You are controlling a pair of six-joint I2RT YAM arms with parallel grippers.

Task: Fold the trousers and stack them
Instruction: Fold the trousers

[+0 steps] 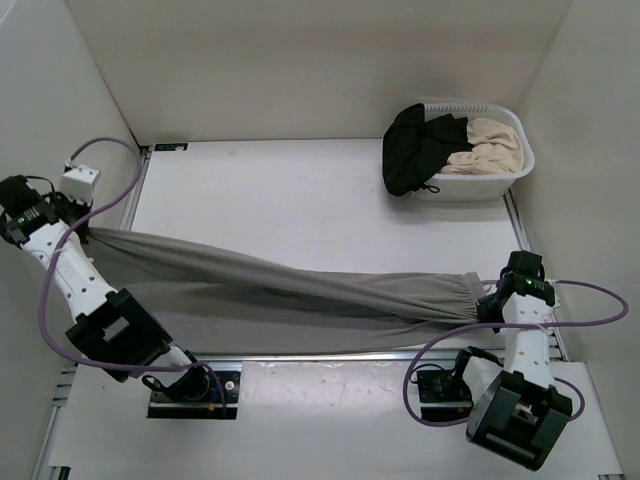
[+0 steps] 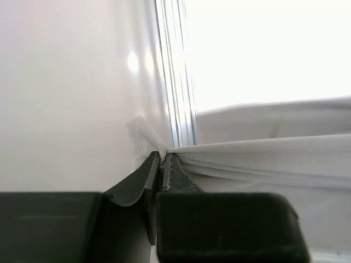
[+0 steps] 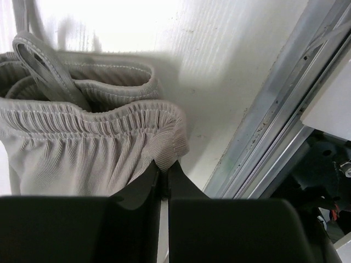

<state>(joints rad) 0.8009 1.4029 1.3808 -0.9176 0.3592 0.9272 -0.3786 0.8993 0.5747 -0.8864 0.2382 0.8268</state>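
Note:
The grey trousers [image 1: 270, 280] are stretched across the table from the left edge to the right edge, leg ends at the left and elastic waistband at the right. My left gripper [image 1: 88, 232] is shut on the leg end at the table's left edge; in the left wrist view the fabric [image 2: 258, 159] runs out from between the closed gripper [image 2: 163, 159]. My right gripper [image 1: 488, 300] is shut on the ribbed waistband [image 3: 98, 123]. In the right wrist view a corner of the waistband sits pinched at the tips of that gripper [image 3: 165, 165].
A white laundry basket [image 1: 500, 182] stands at the table's back right, holding a black garment [image 1: 415, 148] and a beige garment [image 1: 490, 145]. Metal rails run along the table's left edge [image 2: 178, 71] and right edge [image 3: 274, 126]. White walls enclose the table.

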